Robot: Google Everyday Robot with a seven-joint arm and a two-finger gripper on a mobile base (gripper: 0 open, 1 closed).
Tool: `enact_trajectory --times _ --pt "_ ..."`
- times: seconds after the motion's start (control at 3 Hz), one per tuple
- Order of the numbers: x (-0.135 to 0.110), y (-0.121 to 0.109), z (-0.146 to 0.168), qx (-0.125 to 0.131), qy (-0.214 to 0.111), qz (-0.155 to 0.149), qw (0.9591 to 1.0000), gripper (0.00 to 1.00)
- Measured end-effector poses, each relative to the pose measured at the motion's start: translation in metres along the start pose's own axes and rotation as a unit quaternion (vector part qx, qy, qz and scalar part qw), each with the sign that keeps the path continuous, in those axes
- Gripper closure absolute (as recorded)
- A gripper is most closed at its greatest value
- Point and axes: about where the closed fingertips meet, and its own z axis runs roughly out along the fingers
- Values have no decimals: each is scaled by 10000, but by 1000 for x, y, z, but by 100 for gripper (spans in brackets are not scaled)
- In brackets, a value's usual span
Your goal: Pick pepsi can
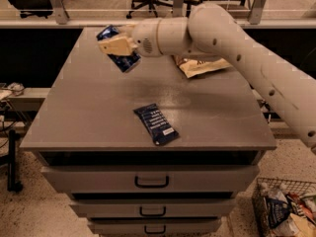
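Observation:
The pepsi can [120, 59] is a dark-blue can held in the air above the far left part of the grey cabinet top [98, 112]. My gripper [116, 46] is shut on it, with a tan finger [114, 45] lying across its side. The can is tilted, with one blue end sticking out at the upper left and the other at the lower right. My white arm reaches in from the right across the cabinet.
A flat dark-blue snack packet [155, 124] lies near the front middle of the top. A tan chip bag [200, 66] lies at the back right, partly under my arm. Drawers [150, 180] are below. A wire basket [284, 209] stands on the floor at right.

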Motion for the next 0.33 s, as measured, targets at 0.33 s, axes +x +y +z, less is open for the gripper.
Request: enact_trajectory --times 0.33 --pt "1 -8 -25 129 -133 -66 9998 100"
